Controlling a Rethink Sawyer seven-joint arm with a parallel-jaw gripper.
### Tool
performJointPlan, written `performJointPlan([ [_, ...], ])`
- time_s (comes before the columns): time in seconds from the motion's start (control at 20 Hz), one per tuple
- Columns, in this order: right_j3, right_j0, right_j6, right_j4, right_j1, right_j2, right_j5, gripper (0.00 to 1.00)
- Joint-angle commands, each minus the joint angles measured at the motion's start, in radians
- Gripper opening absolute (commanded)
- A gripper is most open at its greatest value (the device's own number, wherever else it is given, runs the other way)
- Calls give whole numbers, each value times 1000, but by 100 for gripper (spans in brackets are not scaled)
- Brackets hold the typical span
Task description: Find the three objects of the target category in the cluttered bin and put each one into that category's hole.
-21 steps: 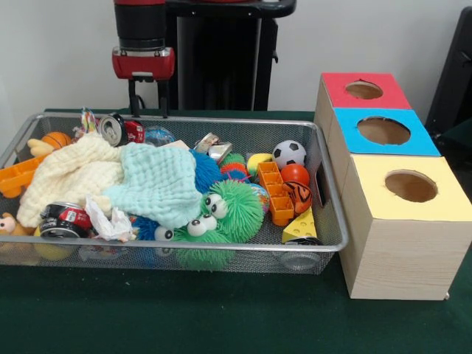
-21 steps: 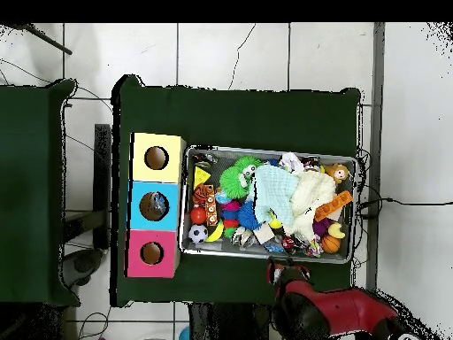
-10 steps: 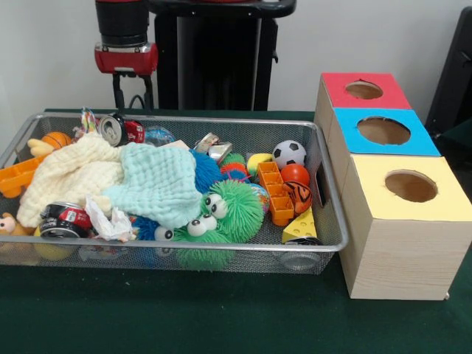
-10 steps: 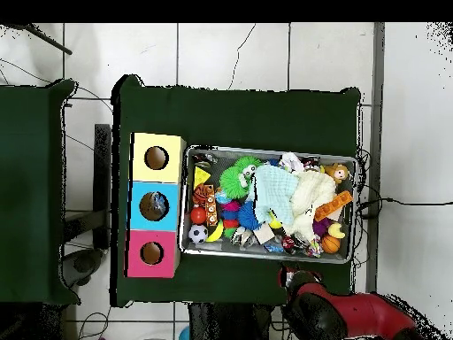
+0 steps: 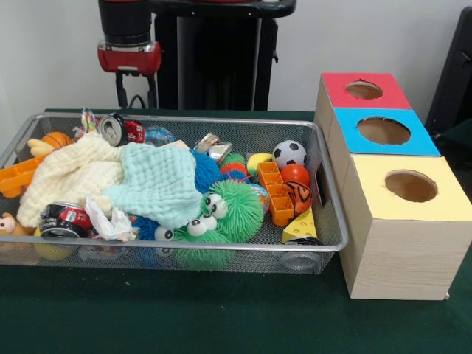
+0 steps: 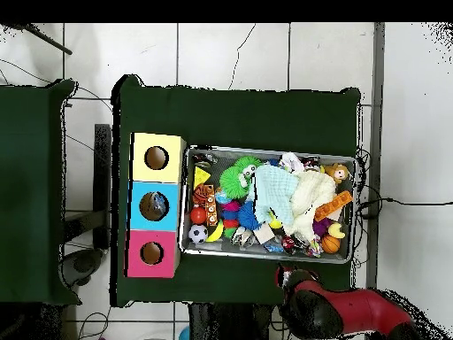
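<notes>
The red and black gripper (image 5: 136,92) is held above and just behind the far rim of the silver wire-mesh bin (image 5: 328,192), near the bin's 11 o'clock corner in the front view, clear of the contents; its 2 thin black fingers (image 5: 120,90) are seen apart, with nothing between them. In the overhead view the red arm (image 6: 341,310) is seen at 5 o'clock, outside the bin's rim. The bin is crowded: a pale yellow cloth (image 5: 70,177) is spread over the 9 o'clock side, touching a mint-green cloth (image 5: 158,184) draped over the middle. A fuzzy green toy with googly eyes (image 5: 228,210) is set just beside the mint cloth at 5 o'clock of it. Toward 3 o'clock, a black and white soccer ball (image 5: 289,153), a red ball (image 5: 295,174), an orange perforated block (image 5: 274,190) and a yellow cheese-shaped wedge (image 5: 301,227) are clustered. A crushed red drink can (image 5: 119,130) lies at the far rim beneath the gripper, and a small orange basketball (image 5: 56,139) sits near the 10 o'clock corner. Beside the bin at 3 o'clock, 3 wooden boxes are lined up, each with 1 round hole: red-topped (image 5: 387,90), blue-topped (image 5: 417,136) and yellow-topped (image 5: 450,195). Which category is the target cannot be told.
</notes>
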Motion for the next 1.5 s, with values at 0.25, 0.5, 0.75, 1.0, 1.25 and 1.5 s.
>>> performJointPlan([
  [0.25,-88,39,-50,19,-8,69,84,100],
  [0.5,-101,23,-82,53,-13,102,125,100],
  [0.75,-104,6,-114,85,-26,129,166,100],
  [1.0,-114,-10,-132,110,-37,160,204,100],
  [1.25,-164,-11,-146,128,-25,183,251,100],
  [1.5,-201,-5,-136,130,-12,190,274,100],
])
